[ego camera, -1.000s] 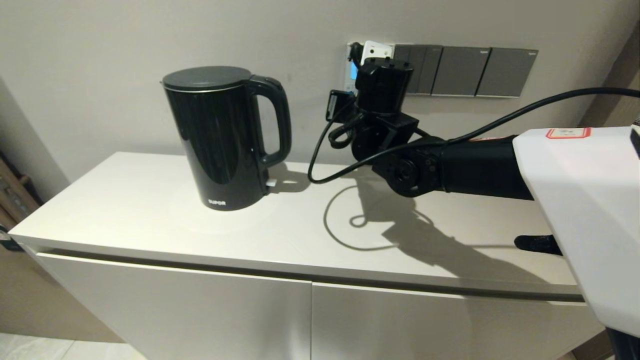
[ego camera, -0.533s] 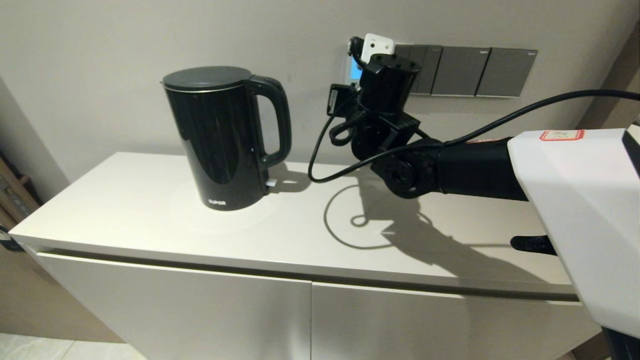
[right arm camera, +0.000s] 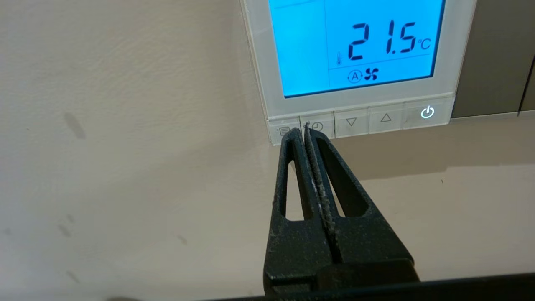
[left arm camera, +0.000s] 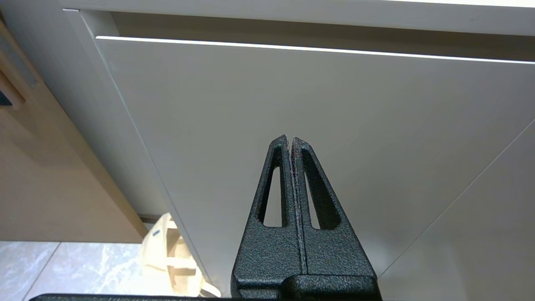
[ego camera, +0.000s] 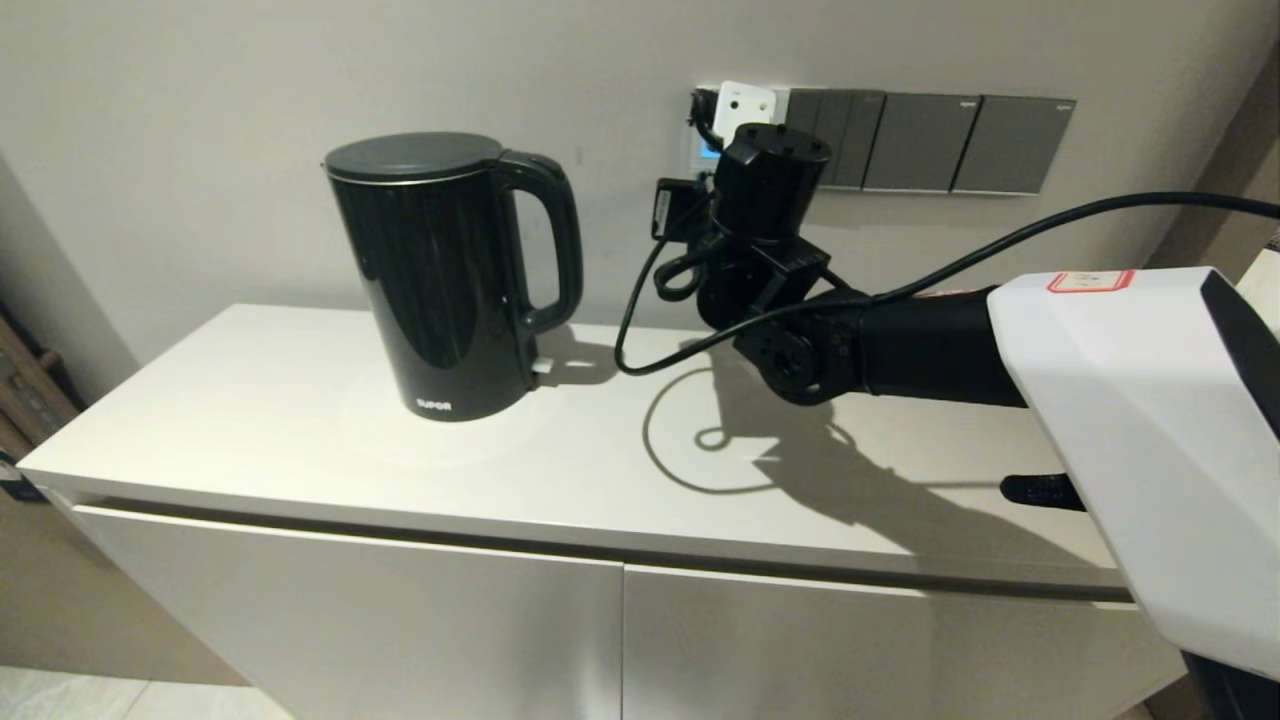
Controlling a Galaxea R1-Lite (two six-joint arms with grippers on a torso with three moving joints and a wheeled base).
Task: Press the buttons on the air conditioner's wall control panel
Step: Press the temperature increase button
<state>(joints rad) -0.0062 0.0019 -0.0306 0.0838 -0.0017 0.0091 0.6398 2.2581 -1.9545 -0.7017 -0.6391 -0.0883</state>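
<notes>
The right gripper, clenched tight, has its tips at the buttons under the control panel, at the screen's 7 o'clock. The left gripper, clenched too, hangs by the cabinet door.

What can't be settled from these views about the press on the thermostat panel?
- Contact: in the right wrist view the shut right gripper tips cover the seam between the two leftmost buttons; whether either key is pressed cannot be told.
- Panel: in the head view the right arm's wrist hides most of it.
- Screen: its top is cut off by the right wrist picture's edge.
- Left gripper: shut, facing a cabinet door; absent from the head view.
</notes>
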